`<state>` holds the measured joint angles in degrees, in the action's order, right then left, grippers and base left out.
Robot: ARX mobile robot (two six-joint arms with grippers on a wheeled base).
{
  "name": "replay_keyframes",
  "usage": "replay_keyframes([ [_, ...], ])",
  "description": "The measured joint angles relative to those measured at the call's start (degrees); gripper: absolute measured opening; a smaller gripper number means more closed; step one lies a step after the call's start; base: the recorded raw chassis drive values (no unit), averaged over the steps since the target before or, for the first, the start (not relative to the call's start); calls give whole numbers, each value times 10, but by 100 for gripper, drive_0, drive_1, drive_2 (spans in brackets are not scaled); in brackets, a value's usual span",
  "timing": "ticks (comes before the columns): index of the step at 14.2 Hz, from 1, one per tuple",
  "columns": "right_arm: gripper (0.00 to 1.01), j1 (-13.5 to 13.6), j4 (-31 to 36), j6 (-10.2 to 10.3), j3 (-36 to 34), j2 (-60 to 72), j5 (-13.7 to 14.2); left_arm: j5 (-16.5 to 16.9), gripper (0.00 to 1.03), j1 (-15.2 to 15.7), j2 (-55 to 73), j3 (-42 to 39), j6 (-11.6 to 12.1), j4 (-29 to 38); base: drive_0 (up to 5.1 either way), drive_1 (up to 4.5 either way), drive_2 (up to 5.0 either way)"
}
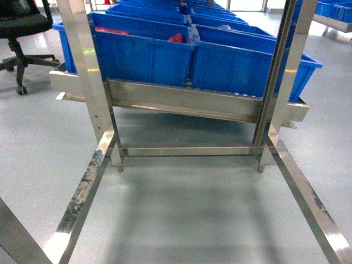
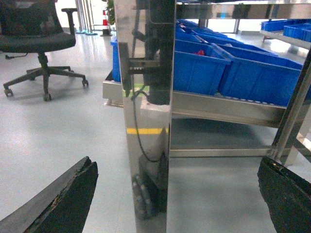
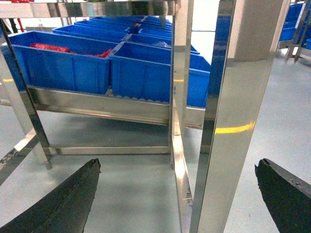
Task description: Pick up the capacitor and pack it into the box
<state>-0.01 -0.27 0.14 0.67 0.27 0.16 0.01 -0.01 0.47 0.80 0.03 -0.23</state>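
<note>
The left tool (image 2: 177, 199) is spread wide, with one dark finger (image 2: 63, 204) low on the left and the other low on the right, and nothing sits between them. It hangs above the grey floor (image 2: 58, 141), right in front of a shiny steel post (image 2: 148, 121) that mirrors the robot's arm. The right tool (image 3: 177, 199) is spread wide too, its black fingers (image 3: 63, 204) far apart and holding nothing, and another steel post (image 3: 233, 126) stands between them. Neither tool shows in the head view. Past the posts is a low steel rack (image 1: 181, 102) that tips down a little toward the robot. Rows of blue plastic bins (image 1: 143, 55) stand on it, side by side and touching. One bin has something red (image 1: 176, 38) inside, too small to name. A black office chair (image 2: 34, 34) on wheels stands off to the left, well apart from the rack. No pale pink box and no capacitor can be seen in any view, so how they look and which way they point cannot be told.
</note>
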Motion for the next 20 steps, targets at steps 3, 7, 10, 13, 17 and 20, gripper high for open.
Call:
replay_keyframes([
  [3, 98, 0, 0, 0, 0, 0, 0, 0, 98, 0, 0, 0, 0, 0, 0, 0, 0],
  [7, 98, 0, 0, 0, 0, 0, 0, 0, 98, 0, 0, 0, 0, 0, 0, 0, 0],
  [10, 98, 0, 0, 0, 0, 0, 0, -2, 98, 0, 0, 0, 0, -1, 0, 0, 0],
  [13, 98, 0, 0, -1, 0, 0, -3, -2, 98, 0, 0, 0, 0, -1, 0, 0, 0],
  [17, 98, 0, -1, 0, 0, 0, -2, -1, 98, 0, 0, 0, 0, 0, 0, 0, 0],
  [20, 98, 0, 0, 0, 0, 0, -2, -1, 98, 0, 0, 0, 0, 0, 0, 0, 0],
])
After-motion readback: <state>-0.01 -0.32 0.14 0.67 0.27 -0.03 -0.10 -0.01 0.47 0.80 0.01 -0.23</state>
